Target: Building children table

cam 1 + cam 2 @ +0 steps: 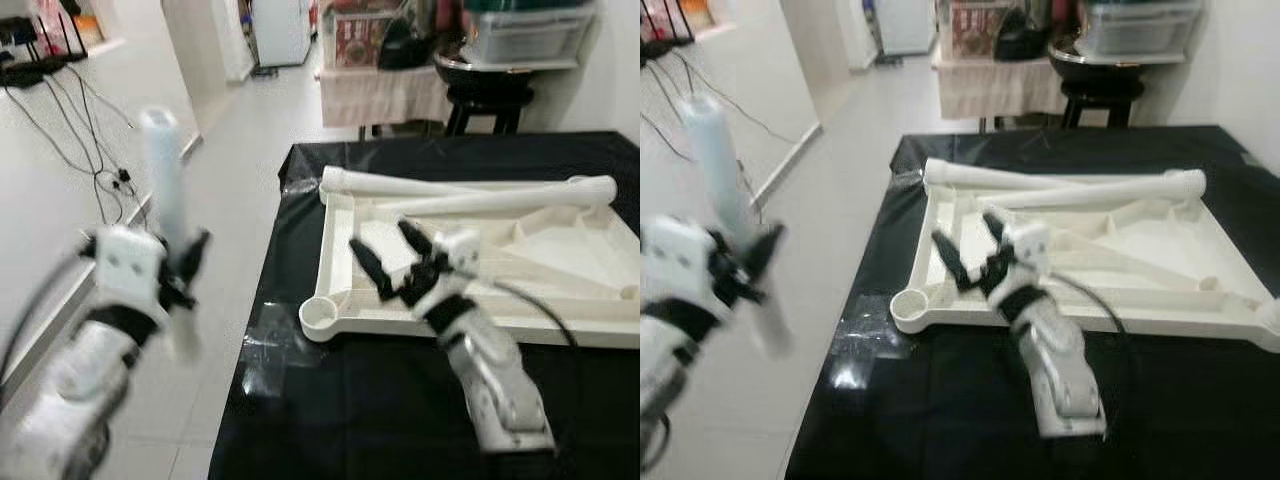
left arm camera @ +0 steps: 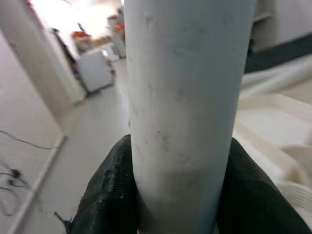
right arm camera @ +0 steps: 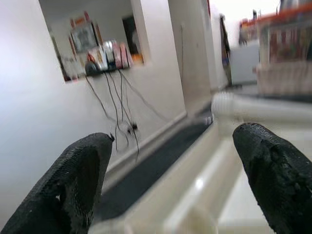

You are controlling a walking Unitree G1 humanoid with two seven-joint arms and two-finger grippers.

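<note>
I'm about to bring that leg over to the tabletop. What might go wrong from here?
The left gripper holds the white leg around its middle, upright and off to the side of the table, so it may tilt or slip. The corner socket sits at the tabletop's edge; pressing there might shift it. The open right gripper hovers nearby and may block the way.

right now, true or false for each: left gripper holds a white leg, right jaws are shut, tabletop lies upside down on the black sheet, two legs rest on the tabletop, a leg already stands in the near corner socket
1. The left gripper holds a white leg: true.
2. The right gripper has its jaws shut: false, they are spread and hold nothing.
3. The tabletop lies underside up on the black sheet: true.
4. Two legs rest across the tabletop: true.
5. A leg stands in the near corner socket: false, it is empty.
</note>
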